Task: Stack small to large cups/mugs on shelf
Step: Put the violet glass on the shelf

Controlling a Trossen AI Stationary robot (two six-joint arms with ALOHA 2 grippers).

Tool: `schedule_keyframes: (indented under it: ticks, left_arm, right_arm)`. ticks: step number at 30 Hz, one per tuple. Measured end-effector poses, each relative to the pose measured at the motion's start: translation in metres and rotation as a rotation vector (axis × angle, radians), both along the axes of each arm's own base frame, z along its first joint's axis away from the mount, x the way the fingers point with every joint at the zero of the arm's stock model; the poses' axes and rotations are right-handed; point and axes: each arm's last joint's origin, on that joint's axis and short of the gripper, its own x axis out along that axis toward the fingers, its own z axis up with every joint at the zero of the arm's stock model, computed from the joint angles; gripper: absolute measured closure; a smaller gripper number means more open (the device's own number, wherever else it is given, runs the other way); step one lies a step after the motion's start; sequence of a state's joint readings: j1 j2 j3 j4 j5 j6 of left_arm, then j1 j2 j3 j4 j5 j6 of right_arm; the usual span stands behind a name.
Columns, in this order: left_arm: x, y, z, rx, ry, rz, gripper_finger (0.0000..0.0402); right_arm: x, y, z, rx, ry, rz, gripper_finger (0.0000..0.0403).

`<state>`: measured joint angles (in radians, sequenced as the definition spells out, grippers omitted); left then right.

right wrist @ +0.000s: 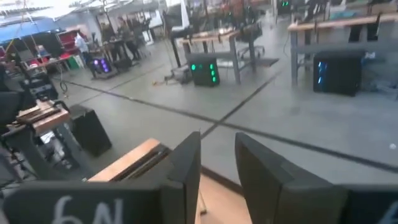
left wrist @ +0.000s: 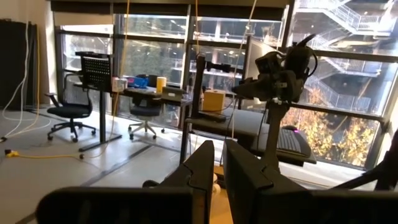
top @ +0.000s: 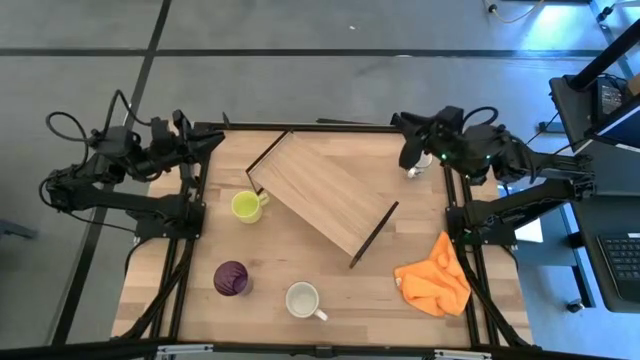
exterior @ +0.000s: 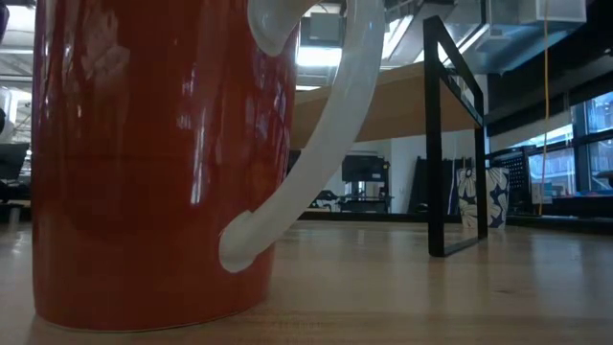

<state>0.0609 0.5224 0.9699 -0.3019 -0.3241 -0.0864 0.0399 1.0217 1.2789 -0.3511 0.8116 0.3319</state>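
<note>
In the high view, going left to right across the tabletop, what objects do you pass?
Purple tumbler → yellow-green mug → mug with white inside → shelf → small white-grey mug at the right gripper → orange cloth.

An orange cloth (top: pixel 433 285) lies crumpled on the wooden tabletop (top: pixel 390 320) near its right edge. Grey floor (top: pixel 320 90) surrounds the tabletop, and a keyboard (top: pixel 625 262) sits on a desk at the far right. In the left wrist view, office chairs (left wrist: pixel 68 113) and a desk (left wrist: pixel 144 93) stand before tall windows (left wrist: pixel 155 43).
</note>
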Motion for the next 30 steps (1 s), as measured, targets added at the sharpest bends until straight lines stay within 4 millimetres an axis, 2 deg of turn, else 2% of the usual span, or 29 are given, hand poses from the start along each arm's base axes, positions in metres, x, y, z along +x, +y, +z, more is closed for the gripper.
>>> schedule_keyframes:
  ticks: [7, 11, 15, 20, 30]
  left_arm:
    - [0.0, 0.0, 0.0, 0.0, 0.0, 0.001, 0.0371]
    - [0.0, 0.0, 0.0, 0.0, 0.001, 0.001, 0.0371]
    - [0.0, 0.0, 0.0, 0.0, 0.001, 0.001, 0.0371]
    - [0.0, 0.0, 0.0, 0.0, 0.001, 0.001, 0.0371]
    - [0.0, 0.0, 0.0, 0.001, 0.001, 0.001, 0.0371]
  right_arm:
    - [-0.007, -0.01, 0.01, -0.089, -0.003, -0.064, 0.0302]
    - [-0.008, -0.014, 0.011, -0.079, -0.026, -0.098, 0.0302]
    - [-0.007, -0.013, 0.011, -0.049, -0.058, -0.077, 0.0302]
    - [-0.005, -0.011, 0.008, -0.067, -0.003, 0.022, 0.0302]
    - [-0.005, -0.011, 0.006, -0.031, -0.019, 0.033, 0.0302]
